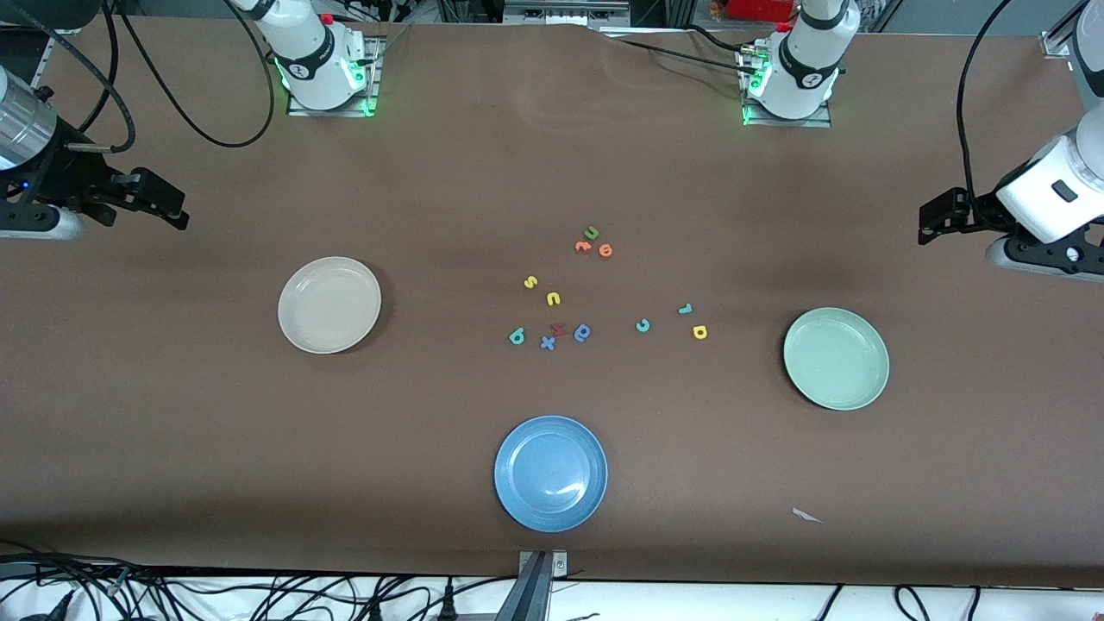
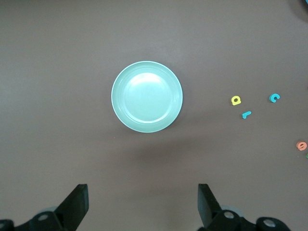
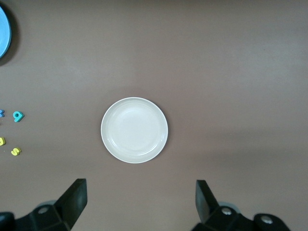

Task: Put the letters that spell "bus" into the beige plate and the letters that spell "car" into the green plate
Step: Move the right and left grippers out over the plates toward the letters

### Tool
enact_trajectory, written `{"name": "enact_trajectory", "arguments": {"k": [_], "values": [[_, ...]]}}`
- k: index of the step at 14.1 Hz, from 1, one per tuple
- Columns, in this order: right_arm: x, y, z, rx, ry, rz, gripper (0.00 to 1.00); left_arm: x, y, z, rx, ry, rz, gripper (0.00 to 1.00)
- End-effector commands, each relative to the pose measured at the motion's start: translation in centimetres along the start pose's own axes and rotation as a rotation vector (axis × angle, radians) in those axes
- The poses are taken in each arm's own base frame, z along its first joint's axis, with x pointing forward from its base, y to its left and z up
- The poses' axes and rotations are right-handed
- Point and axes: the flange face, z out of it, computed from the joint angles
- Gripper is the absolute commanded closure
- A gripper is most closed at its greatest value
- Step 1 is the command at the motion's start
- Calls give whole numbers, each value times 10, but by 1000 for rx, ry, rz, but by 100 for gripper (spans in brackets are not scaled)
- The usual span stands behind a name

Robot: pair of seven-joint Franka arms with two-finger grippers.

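Note:
The beige plate (image 1: 329, 304) (image 3: 134, 130) lies toward the right arm's end of the table, and the green plate (image 1: 836, 358) (image 2: 147, 96) toward the left arm's end. Between them lie the yellow "s" (image 1: 530, 281), yellow "u" (image 1: 554, 298) and teal "b" (image 1: 517, 336). Closer to the green plate are the teal "c" (image 1: 642, 325), teal "r" (image 1: 685, 308) and yellow "a" (image 1: 699, 331). My right gripper (image 1: 168, 207) (image 3: 141, 202) hangs open and empty, out past the beige plate. My left gripper (image 1: 936, 220) (image 2: 143, 204) hangs open and empty, out past the green plate.
A blue plate (image 1: 550, 473) lies nearer to the front camera than the letters. A green "u" (image 1: 592, 232) and two orange letters (image 1: 583, 247) sit farther back. A red letter (image 1: 558, 328), a blue "x" (image 1: 548, 342) and a blue rounded letter (image 1: 582, 332) lie beside the "b".

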Motion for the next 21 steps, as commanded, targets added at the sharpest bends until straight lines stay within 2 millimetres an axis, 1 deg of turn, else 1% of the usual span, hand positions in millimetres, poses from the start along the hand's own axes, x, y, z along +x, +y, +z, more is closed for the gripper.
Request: {"name": "enact_trajectory", "arguments": {"k": [1,8,9,10,11,12,13,15,16,17,18,19,21], "values": [[-4,-2,-5,2,-2,7,0,-3,-2,-6,-13,5,16,0],[-3,-2,-3,0,-5,-9,0,-3,-2,-5,-13,3,16,0],[-3,-5,-2,5,-7,-13,0,-2,-2,-5,-13,3,16,0],[-4,-16,-1,5,-9,-25,0,-2,-2,-5,-13,3,16,0],[-3,-22,4,4,-20,-40,0,-2,-2,-5,-13,3,16,0],[-2,-31,12,3,-38,-59,0,-2,-2,-5,-13,5,16,0],[-2,-45,28,-2,-88,-81,0,-1,-2,-3,-15,4,15,0],[2,-58,53,-5,-152,-91,0,6,1,5,-21,6,4,0],[1,-75,63,-8,-165,-120,0,11,4,13,-21,2,6,0],[4,-88,77,-10,-176,-141,0,18,7,23,-24,-3,0,0],[8,-104,95,-10,-181,-162,0,26,13,34,-31,-2,-18,0],[10,-126,111,-14,-174,-178,0,35,19,47,-44,-1,-36,0],[12,-164,137,-25,-156,-96,0,49,33,69,-55,-13,-52,0]]}}
